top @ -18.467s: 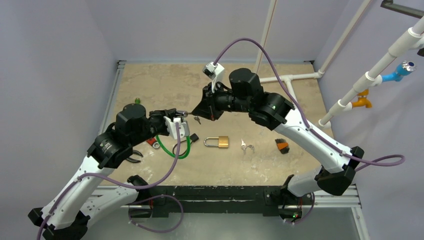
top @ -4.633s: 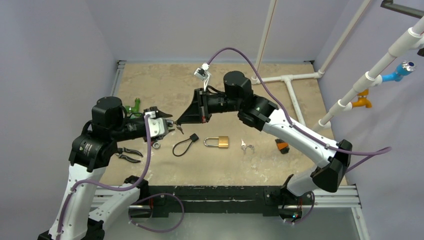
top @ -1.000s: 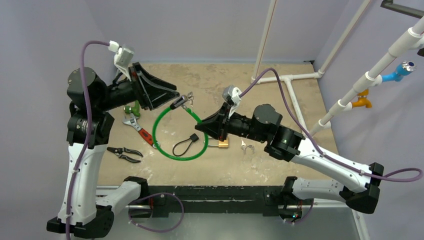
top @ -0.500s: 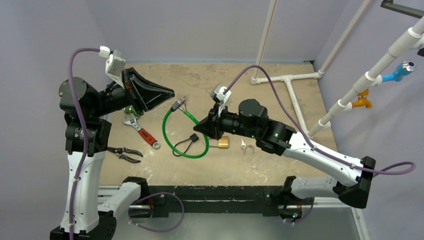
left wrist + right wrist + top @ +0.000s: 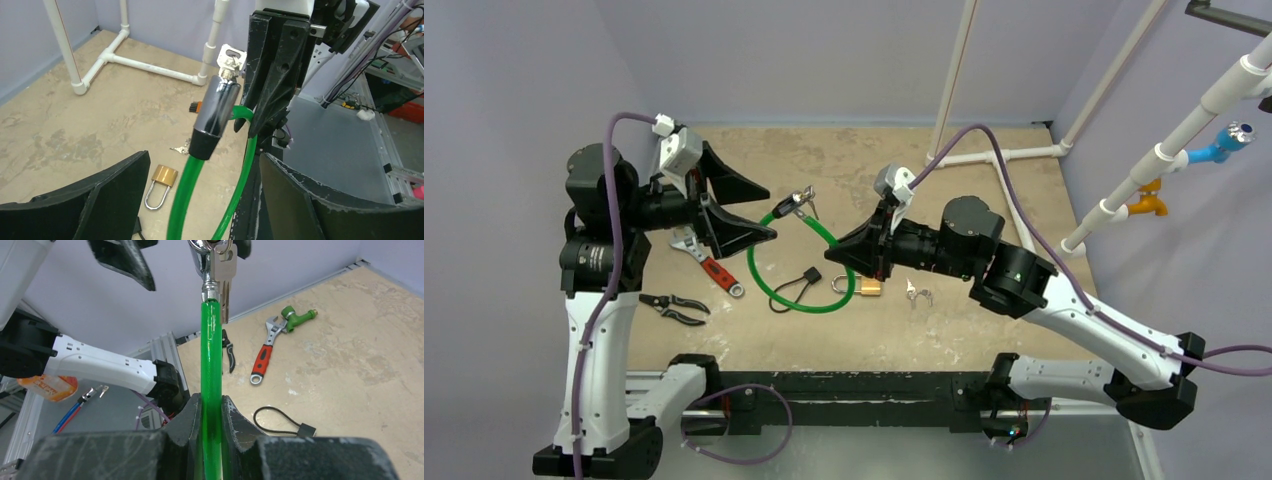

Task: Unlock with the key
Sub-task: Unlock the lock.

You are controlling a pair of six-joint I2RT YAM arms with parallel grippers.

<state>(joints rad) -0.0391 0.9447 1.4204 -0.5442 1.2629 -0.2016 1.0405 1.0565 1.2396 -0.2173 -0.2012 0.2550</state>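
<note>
Key (image 5: 229, 55) in lock barrel (image 5: 212, 115) just ahead of left gripper's (image 5: 772, 212) wide-apart jaws; right gripper (image 5: 211, 402) tight on green cable (image 5: 211, 350).

The green cable lock (image 5: 750, 262) is held by the right pincer (image 5: 841, 262), and its key (image 5: 807, 198) is seen just beside the spread left pincer (image 5: 772, 210).
</note>
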